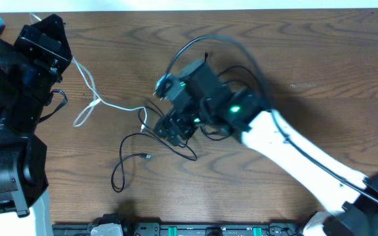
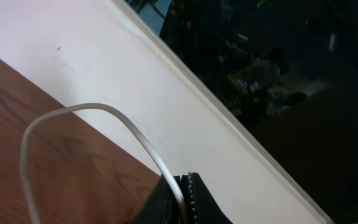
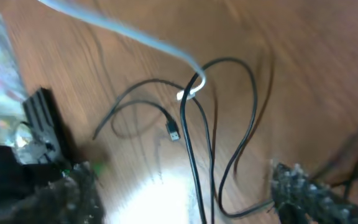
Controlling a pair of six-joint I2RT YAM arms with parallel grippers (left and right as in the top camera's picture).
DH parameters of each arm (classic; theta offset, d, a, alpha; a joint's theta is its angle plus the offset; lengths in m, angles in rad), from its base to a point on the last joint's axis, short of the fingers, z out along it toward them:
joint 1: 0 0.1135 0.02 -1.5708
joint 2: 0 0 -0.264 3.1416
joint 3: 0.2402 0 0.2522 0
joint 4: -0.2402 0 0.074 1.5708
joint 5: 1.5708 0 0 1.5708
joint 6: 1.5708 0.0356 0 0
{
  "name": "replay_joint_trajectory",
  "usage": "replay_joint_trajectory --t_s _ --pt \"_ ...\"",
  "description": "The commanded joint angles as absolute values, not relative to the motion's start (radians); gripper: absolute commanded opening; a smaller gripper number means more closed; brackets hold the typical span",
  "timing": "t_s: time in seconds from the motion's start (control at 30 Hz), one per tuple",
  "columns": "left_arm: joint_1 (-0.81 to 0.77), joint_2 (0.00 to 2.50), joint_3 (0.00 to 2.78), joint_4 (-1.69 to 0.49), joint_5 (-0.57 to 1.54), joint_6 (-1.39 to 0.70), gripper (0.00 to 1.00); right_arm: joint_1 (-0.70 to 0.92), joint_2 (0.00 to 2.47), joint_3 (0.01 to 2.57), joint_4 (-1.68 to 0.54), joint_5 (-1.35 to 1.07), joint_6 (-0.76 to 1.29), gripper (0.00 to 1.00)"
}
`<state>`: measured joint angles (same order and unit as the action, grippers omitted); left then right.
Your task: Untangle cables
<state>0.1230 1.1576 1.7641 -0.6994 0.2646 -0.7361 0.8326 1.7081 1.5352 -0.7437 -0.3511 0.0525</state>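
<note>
The right gripper (image 3: pixel 179 180) stood spread. Black cables (image 3: pixel 188 146) ran between its fingers and looped on ahead, and a white cable (image 3: pixel 142 38) crossed beyond them. The left gripper (image 2: pixel 185 202) was pressed together, pinching that white cable at its tips.

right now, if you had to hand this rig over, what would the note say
Left claw: shut on the white cable, at the far left.
Right claw: open, low over the black cables, gripping nothing.
Done: white cable mostly stretched out leftward.
Left: its other end crosses the black tangle; free it, then separate the black loops.
</note>
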Motion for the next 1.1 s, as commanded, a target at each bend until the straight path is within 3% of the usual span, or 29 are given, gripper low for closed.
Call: replay_joint_trajectory --t_s 0.0,0.17,0.23,0.4,0.47,1.07 --pt "0.128 1.155 1.780 -0.699 0.277 -0.731 0.08 0.867 1.787 1.533 -0.744 -0.294 0.003 0.81" --pt "0.128 1.156 1.780 -0.703 0.277 -0.731 0.07 0.878 1.853 1.533 -0.732 -0.298 0.028 0.75" --pt "0.128 1.156 1.780 -0.702 0.277 -0.731 0.07 0.887 1.876 1.533 -0.731 -0.303 0.033 0.67" --pt "0.128 1.156 1.780 -0.703 0.277 -0.731 0.07 0.912 1.905 1.533 -0.724 -0.300 0.057 0.27" --pt "0.128 1.156 1.780 -0.703 0.277 -0.731 0.07 0.920 1.903 1.533 -0.715 -0.301 0.079 0.01" --pt "0.128 1.156 1.780 -0.702 0.306 -0.765 0.07 1.026 1.803 1.538 -0.601 -0.350 0.155 0.01"
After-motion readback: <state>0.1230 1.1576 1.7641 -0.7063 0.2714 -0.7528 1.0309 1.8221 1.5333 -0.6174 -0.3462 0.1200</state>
